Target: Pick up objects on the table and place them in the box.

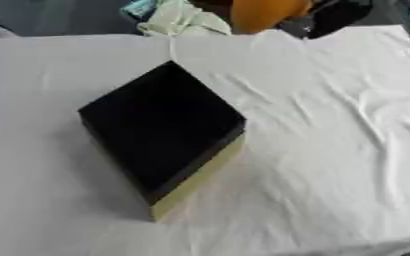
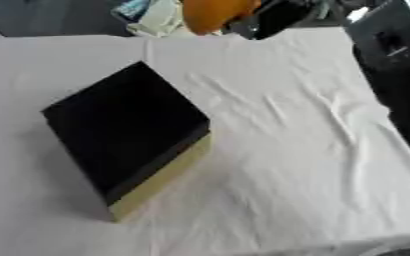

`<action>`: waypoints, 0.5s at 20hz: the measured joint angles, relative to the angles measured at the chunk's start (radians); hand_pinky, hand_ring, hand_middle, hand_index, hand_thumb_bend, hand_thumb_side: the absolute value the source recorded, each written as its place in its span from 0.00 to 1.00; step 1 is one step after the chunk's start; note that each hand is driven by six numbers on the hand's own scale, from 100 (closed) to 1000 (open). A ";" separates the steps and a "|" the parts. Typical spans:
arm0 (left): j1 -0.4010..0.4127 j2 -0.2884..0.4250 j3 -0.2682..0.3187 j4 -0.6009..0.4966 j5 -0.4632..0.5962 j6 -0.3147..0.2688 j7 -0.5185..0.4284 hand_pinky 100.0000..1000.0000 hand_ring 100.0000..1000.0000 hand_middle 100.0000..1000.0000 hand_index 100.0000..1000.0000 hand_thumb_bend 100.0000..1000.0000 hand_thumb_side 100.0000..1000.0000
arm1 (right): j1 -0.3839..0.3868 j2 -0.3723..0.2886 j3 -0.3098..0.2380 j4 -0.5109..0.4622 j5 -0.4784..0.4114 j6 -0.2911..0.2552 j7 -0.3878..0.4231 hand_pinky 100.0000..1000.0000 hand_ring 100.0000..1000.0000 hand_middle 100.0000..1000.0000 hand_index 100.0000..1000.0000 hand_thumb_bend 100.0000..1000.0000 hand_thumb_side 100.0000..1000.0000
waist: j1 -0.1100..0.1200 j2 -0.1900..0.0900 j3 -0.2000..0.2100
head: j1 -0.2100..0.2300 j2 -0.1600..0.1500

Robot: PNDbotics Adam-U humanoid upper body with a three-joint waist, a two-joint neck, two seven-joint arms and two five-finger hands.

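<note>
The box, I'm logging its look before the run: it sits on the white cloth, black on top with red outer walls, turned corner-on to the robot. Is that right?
One detail is off. The box has pale yellow outer walls, not red; the left eye view shows this along its near right side. The rest holds: it sits on the white cloth, black on top, turned corner-on to the robot.

Black box point(image 1: 160, 127), tan side wall, corner-on, on white-clothed table, left of centre.

Black rectangular box point(image 1: 160, 125): matt dark top, smooth; pale yellow side wall, cardboard-like, dull. White cloth-covered table point(image 1: 331, 150): woven fabric, matt, creased, wrinkles densest right of box.
</note>
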 measured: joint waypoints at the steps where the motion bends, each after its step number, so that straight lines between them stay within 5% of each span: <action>1: 0.000 0.000 0.000 0.000 0.000 0.000 -0.001 0.38 0.41 0.60 0.46 0.10 0.58 | -0.007 0.027 0.008 0.013 0.017 -0.005 0.005 0.38 0.49 0.51 0.71 0.00 0.00 | -0.001 0.000 0.003 | 0.000 0.000; 10: -0.003 -0.009 -0.005 -0.006 0.008 0.005 -0.006 0.38 0.41 0.60 0.46 0.10 0.59 | 0.000 0.241 0.063 0.133 0.187 -0.059 0.012 0.36 0.50 0.51 0.70 0.00 0.02 | -0.007 0.006 0.022 | -0.004 0.001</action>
